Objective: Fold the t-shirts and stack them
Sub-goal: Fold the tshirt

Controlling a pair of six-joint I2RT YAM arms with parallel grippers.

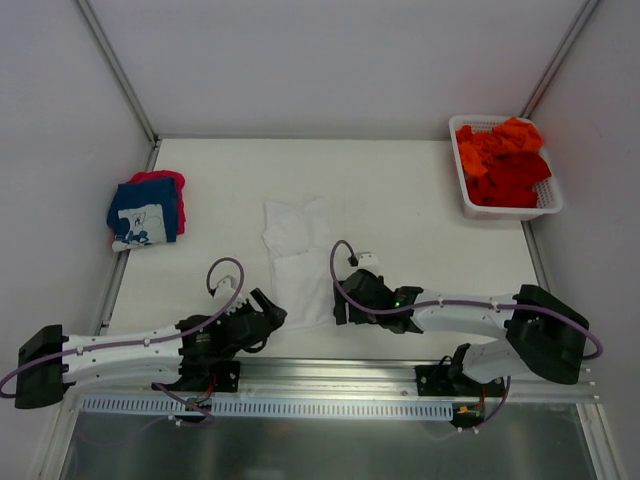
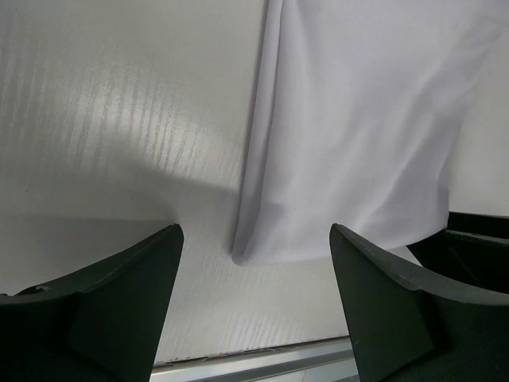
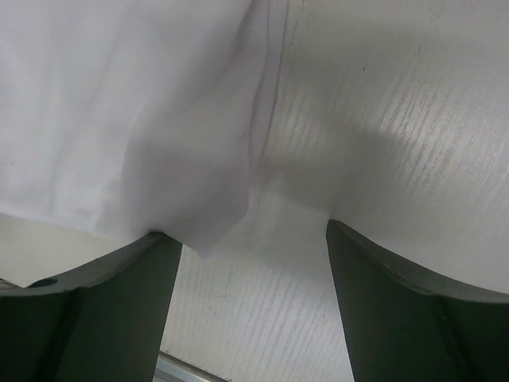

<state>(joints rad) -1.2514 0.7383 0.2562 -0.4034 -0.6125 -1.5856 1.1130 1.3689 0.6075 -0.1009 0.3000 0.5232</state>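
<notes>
Top external: navy tee (image 1: 145,208) print unreadable; left gripper (image 1: 272,310), right gripper (image 1: 340,305) wide open, empty, flanking white tee (image 1: 300,255).

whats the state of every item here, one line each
white t-shirt, folded narrow, flat on table
navy t-shirt, folded, stacked on pink-red t-shirt
orange and red t-shirts, crumpled in basket
left pincer, open, empty
right pincer, open, empty

White table (image 1: 400,200), pale panel walls (image 1: 330,60), aluminium corner posts (image 1: 115,65), metal rail (image 1: 330,374) at near edge
</notes>
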